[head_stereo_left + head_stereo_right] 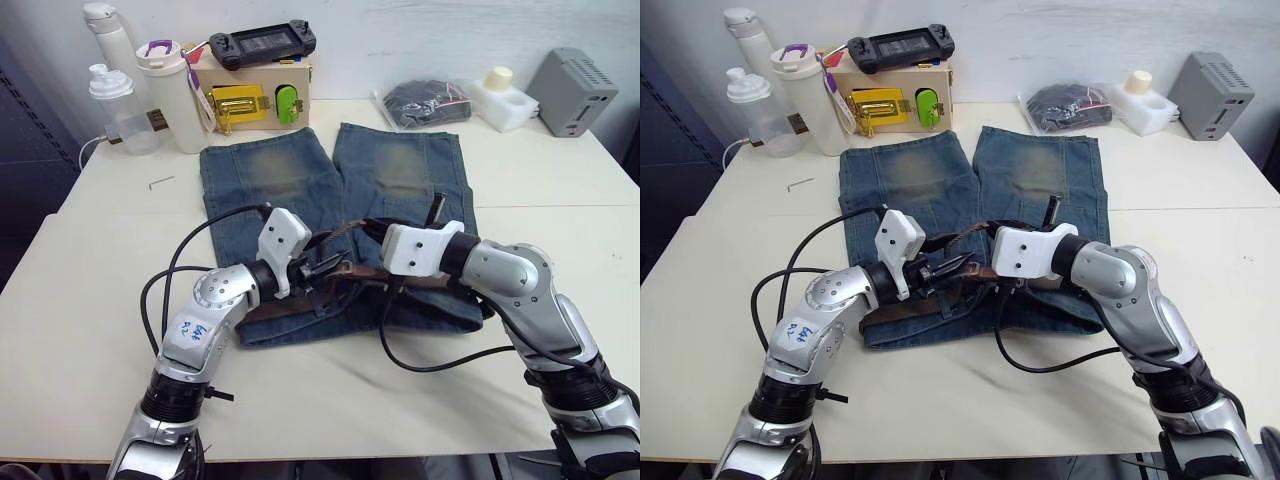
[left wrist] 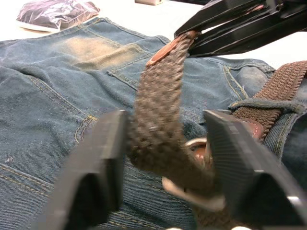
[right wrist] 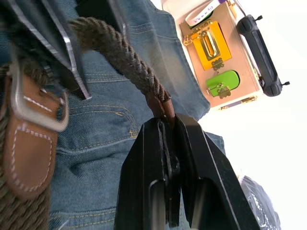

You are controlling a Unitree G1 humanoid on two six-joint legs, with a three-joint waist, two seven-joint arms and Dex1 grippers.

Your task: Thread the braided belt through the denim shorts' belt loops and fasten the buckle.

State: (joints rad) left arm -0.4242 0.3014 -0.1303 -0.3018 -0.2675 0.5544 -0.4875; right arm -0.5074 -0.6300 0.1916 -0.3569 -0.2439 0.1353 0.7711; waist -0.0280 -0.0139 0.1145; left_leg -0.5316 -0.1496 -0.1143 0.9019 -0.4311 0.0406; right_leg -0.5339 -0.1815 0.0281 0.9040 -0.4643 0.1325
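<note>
left eye view: denim shorts (image 1: pixel 330 190) lie flat mid-table, waistband at the near edge, legs pointing far toward the wall. braided belt (image 1: pixel 300 308) runs along the waistband, partly under the belt loops (image 2: pixel 261 104), one loop visibly crossing the brown strap in the left wrist view. left gripper (image 1: pixel 322 268) sits over the near left part of the waistband, jaws spread wide with the belt's free end passing between the fingers (image 2: pixel 103 158), not pinched. right gripper (image 1: pixel 368 228) is just right of it over the middle of the waistband, jaws closed tight on the leather tip of the belt, holding that end lifted off the cloth; right wrist view shows the tip clamped between the two black fingers (image 3: pixel 144 182). buckle (image 3: pixel 36 103), silver frame on a brown leather tab, lies on the denim just beside the left gripper, unfastened, belt end arching above it. far side of the table: wooden box (image 1: pixel 262 95) with a yellow latch (image 1: pixel 237 103) and a green latch, black game controller (image 1: pixel 262 43) on top, white bottles (image 1: pixel 170 95) at far left, black bag (image 1: pixel 425 103), grey box (image 1: pixel 573 90) at far right. small allen key (image 1: pixel 160 182) left of the shorts.
</note>
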